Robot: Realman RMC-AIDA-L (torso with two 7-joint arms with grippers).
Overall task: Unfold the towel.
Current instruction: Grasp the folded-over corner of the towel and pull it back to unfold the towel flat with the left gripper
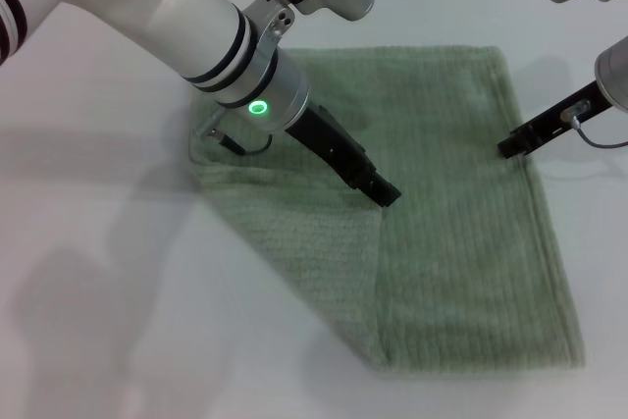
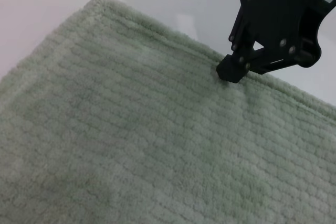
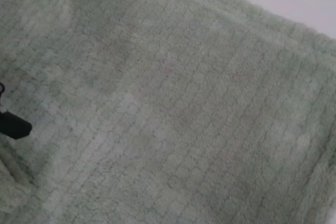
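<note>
The pale green towel (image 1: 451, 242) lies on the white table, with its left part folded over in a triangular flap (image 1: 314, 242). My left gripper (image 1: 386, 194) is low over the middle of the towel, open near the flap's corner. My right gripper (image 1: 506, 149) is at the towel's right hem, shut on that edge. The left wrist view shows the right gripper (image 2: 231, 72) with its tip pressed into the hem of the towel (image 2: 131, 140). The right wrist view shows the towel (image 3: 184, 103) and the tip of the left gripper (image 3: 14, 127).
The white table (image 1: 108, 321) surrounds the towel. My left arm (image 1: 196, 26) reaches across the towel's upper left corner and hides it. The towel's near right corner (image 1: 569, 360) lies close to the table's front.
</note>
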